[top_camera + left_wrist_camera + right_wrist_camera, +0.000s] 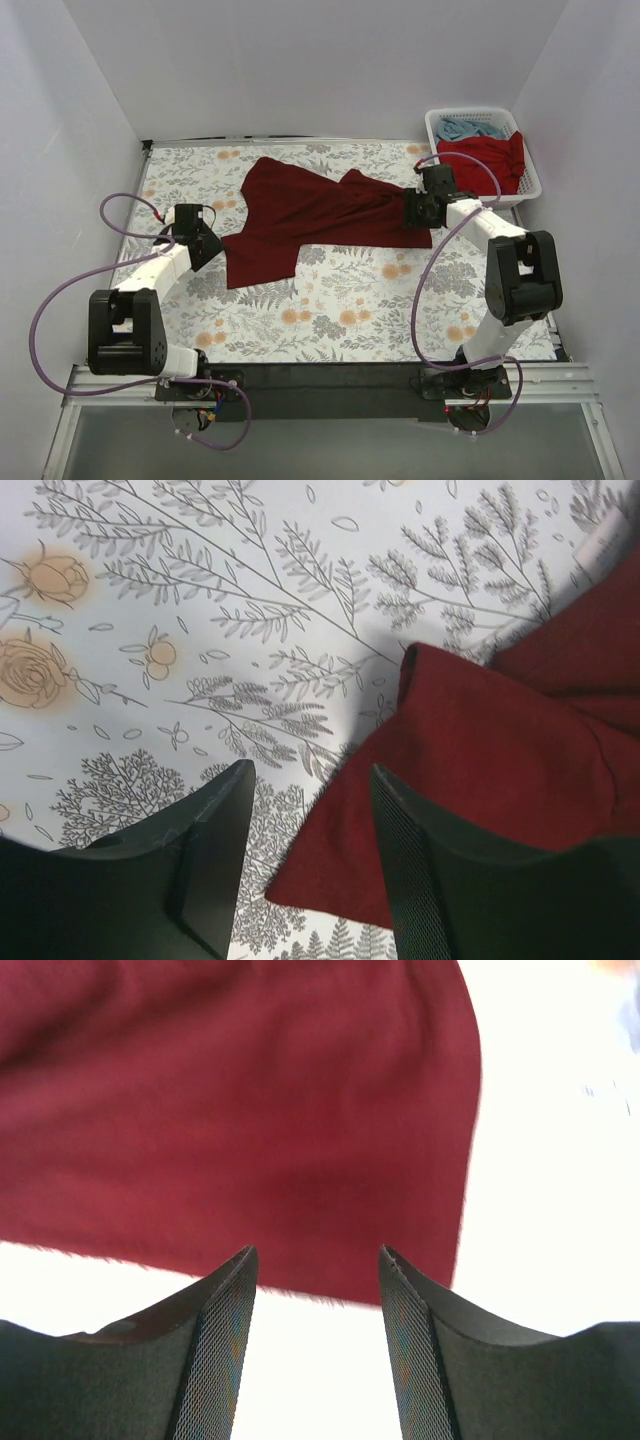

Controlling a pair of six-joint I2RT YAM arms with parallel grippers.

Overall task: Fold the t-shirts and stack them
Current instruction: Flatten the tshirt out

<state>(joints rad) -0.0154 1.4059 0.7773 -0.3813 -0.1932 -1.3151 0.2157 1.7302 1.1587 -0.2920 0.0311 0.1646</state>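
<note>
A: How are the 2 arms posed?

B: The left arm bends sharply at its elbow on the near left, and its forearm angles toward the far right. The left tool (308, 768) sits low over the floral-patterned bench cloth (350, 300), at the near-left corner of the large dark maroon cloth t-shirt (320, 215). The right arm rises from its base, elbows out on the right, and reaches back and leftward. This puts the right tool (317, 1252) at the shirt's bunched right end.

A: Are the tools holding anything?

B: No. The left tool's jaws are spread, with the shirt's corner running under the right-hand finger and bare cloth showing in the gap. The right tool's jaws are also apart, and the maroon hem lies just beyond the tips with nothing pinched between them.

A: Where exactly is the shirt?

B: It is spread, rumpled, across the far half of the bench cloth. The left part is fairly flat and the right part is gathered into folds.

A: And the containers?

B: There is 1, a white plastic lattice basket (532, 186) at the far right corner. A brighter red cloth t-shirt (490, 160) fills most of it and stays inside the near rim. A light blue cloth t-shirt (474, 128) sits behind it against the far wall.
</note>
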